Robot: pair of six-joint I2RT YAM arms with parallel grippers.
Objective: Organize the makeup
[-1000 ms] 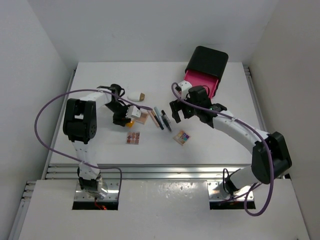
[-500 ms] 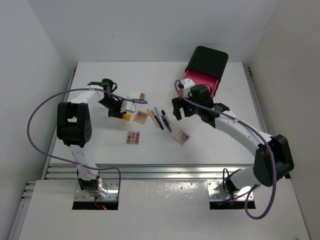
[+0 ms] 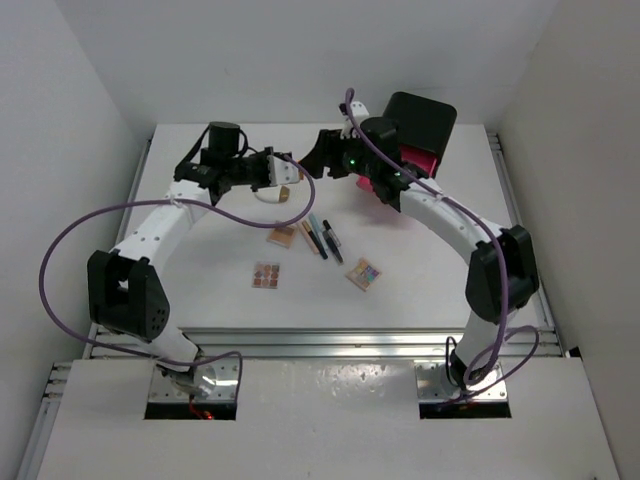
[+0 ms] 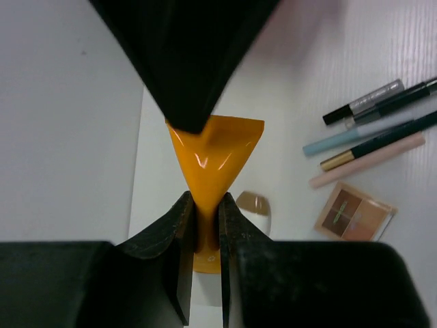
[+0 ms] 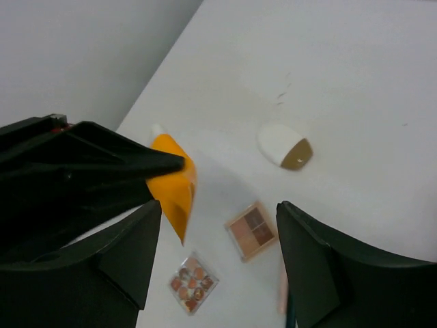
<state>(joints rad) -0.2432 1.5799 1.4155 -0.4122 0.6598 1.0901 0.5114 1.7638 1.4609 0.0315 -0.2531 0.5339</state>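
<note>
Nearest the arm bases on the white table (image 3: 200, 290) lay two small palettes, well apart: one with round brownish pans (image 3: 266, 275) to the left and a colourful one (image 3: 364, 274) to the right. Beyond and between them, the thin pencils (image 3: 322, 236) lay side by side in a loose row, with a brown square palette (image 3: 282, 236) just beside them on the left. Farther on, the white oval compact (image 3: 270, 194) rested on the table, its gold end toward the pencils.

Above that part of the table the two arms met. The left gripper (image 4: 206, 212) had its jaws closed narrowly on the soft, glossy orange packet, holding it clear of the table with the wide end pointing at the right gripper (image 5: 218, 205). The right jaws stood wide apart just beside the packet; whether they touched it could not be told. At the far right sat the black box (image 3: 422, 122), one pink drawer (image 3: 424, 160) showing.
</note>
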